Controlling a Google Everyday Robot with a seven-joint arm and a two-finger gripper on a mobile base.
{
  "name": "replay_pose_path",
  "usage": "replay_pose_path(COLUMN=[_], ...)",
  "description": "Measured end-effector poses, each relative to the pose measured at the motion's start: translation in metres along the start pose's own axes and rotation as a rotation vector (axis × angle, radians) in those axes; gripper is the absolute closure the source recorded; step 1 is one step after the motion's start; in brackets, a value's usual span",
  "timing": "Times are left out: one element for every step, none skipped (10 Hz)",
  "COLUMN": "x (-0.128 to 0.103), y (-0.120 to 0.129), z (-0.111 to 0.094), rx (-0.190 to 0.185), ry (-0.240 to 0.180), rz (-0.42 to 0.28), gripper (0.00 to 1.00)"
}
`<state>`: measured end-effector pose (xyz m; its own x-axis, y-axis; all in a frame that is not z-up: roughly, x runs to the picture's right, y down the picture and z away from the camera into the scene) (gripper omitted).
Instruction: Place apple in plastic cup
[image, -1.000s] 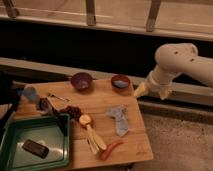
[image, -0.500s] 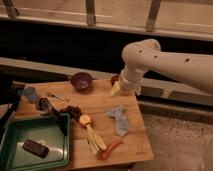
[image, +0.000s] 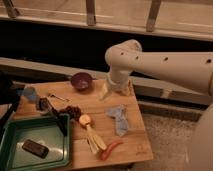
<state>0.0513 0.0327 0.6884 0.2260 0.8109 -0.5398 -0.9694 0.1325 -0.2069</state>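
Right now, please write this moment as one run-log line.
hand: right of purple bowl; apple: on table, not held; plastic cup: table's left end

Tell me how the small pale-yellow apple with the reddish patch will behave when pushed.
Round, so the small pale-yellow apple would probably roll across the flat wooden table if nudged. It seems to touch the long yellow banana, which may block or shift. The tool hangs over the table's far edge, away from it.

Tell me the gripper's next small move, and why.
Probably bring the gripper down over the apple. The gripper hangs at the far edge of the table, beside the purple bowl, while the apple lies on the wood next to the banana, ungrasped and well apart from the plastic cup.
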Motion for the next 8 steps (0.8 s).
replay_pose_path(x=[0.0,0.0,0.001,0.003,0.004,0.006,0.005,0.004], y=[0.001,0.0,0.0,0.01,0.019,0.063,0.081,0.093], z=[0.0,0.0,0.002,0.008,0.013,0.036,0.051,0.067], rx=[-0.001,-0.004,-0.016,-0.045,-0.063,-0.11,-0.117,-0.114], ry=[0.0,0.0,0.005,0.015,0.02,0.051,0.075,0.098], rz=[-0.001,0.004,-0.002,-0.026,-0.044,-0.116,-0.154,-0.188], gripper=[0.2,0.2,0.2,0.2,0.2,0.2,0.2,0.2])
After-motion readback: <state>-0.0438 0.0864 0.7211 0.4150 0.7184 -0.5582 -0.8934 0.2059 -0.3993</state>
